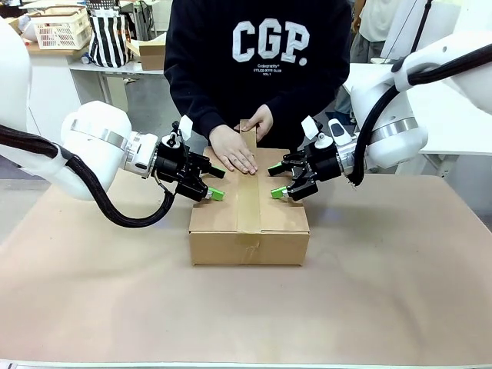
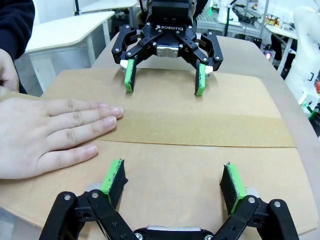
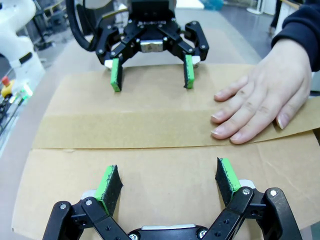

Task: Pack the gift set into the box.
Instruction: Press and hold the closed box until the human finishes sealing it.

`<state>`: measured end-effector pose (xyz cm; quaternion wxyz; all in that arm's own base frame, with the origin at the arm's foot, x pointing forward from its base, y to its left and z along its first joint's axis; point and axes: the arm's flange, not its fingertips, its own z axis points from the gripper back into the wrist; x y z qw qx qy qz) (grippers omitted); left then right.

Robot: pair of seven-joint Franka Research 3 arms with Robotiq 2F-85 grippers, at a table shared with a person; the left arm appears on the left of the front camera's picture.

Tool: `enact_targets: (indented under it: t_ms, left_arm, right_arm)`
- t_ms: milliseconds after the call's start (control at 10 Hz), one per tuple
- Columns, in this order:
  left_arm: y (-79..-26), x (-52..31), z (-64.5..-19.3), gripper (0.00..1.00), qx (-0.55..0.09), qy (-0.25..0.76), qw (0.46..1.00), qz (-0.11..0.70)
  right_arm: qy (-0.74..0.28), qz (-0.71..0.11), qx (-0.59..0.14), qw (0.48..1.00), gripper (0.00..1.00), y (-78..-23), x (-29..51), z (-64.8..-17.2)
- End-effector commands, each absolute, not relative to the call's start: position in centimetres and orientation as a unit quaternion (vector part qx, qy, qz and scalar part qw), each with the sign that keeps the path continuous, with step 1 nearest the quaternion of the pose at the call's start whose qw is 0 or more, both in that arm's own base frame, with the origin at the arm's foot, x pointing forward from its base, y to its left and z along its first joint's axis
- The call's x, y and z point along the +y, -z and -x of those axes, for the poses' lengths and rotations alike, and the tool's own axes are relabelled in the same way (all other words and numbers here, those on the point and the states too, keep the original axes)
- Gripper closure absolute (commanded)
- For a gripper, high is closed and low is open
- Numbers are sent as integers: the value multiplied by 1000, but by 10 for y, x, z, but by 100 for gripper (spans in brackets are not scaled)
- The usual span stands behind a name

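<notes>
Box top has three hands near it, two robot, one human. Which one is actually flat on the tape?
The person's hand, palm down on the tape strip at the box's far end. The left hand and right hand sit open either side of it.

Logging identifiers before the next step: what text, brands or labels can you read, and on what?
"CGP." on the person's dark sweatshirt; the small lines under it are too small to read.
"ROBOTIQ" on the right gripper, seen in the left wrist view.
The box and its tape strip carry no print.
</notes>
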<state>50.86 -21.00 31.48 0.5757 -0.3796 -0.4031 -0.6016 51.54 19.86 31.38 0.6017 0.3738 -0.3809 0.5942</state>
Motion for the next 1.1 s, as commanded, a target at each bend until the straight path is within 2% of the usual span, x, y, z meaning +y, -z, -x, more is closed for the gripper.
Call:
enact_targets:
  t_ms: [0,1000]
  left_arm:
    - [-313,-209,-508,0,-402,601,577,380]
    - [-313,-209,-508,0,-402,601,577,380]
  right_arm:
    - [-595,-372,-381,602,0,-311,199,-515]
    - [-595,-372,-381,602,0,-311,199,-515]
